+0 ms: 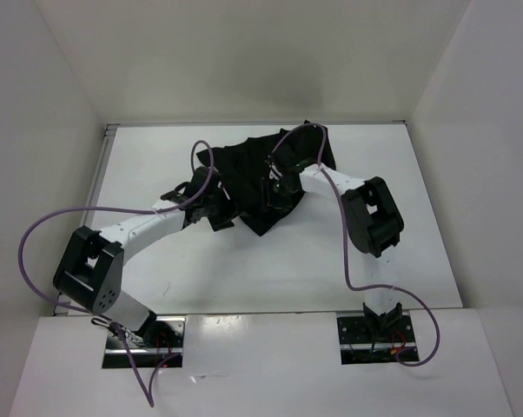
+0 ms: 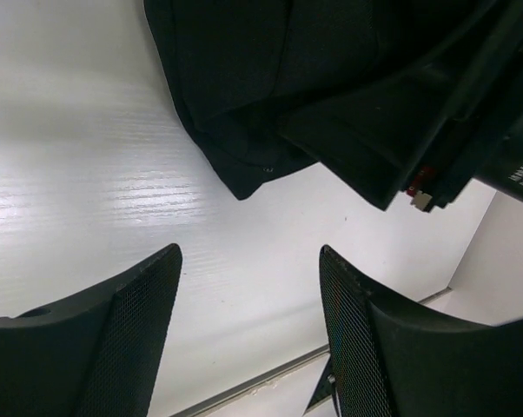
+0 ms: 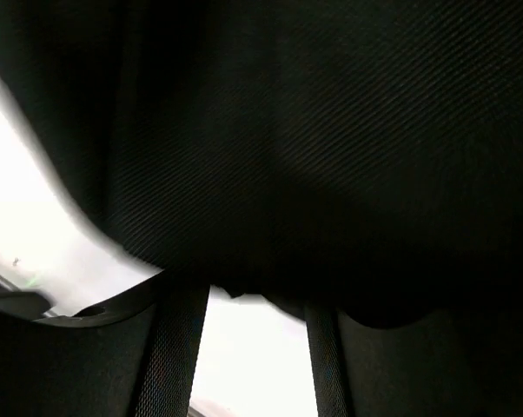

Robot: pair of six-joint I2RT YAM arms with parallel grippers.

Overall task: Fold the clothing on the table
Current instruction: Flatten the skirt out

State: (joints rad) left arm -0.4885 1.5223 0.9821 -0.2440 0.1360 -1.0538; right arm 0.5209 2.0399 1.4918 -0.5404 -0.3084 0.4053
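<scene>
The black clothing (image 1: pixel 248 165) lies bunched at the middle back of the white table (image 1: pixel 244 269). My left gripper (image 1: pixel 215 208) is at its left edge. In the left wrist view this gripper (image 2: pixel 251 261) is open, with only bare table (image 2: pixel 88 174) between its fingers and the clothing's hem (image 2: pixel 235 104) just beyond their tips. My right gripper (image 1: pixel 274 191) sits over the clothing's middle. In the right wrist view the clothing (image 3: pixel 314 139) fills the frame and drapes over the tips of the right gripper (image 3: pixel 254 304). Its jaws stand apart, with white table (image 3: pixel 253 365) showing between them.
White walls enclose the table on three sides. A thin metal edge strip (image 2: pixel 244 387) runs along the table's border just past my left fingers. Purple cables (image 1: pixel 44 221) loop off both arms. The right arm's black wrist (image 2: pixel 470 130) hangs close over the clothing.
</scene>
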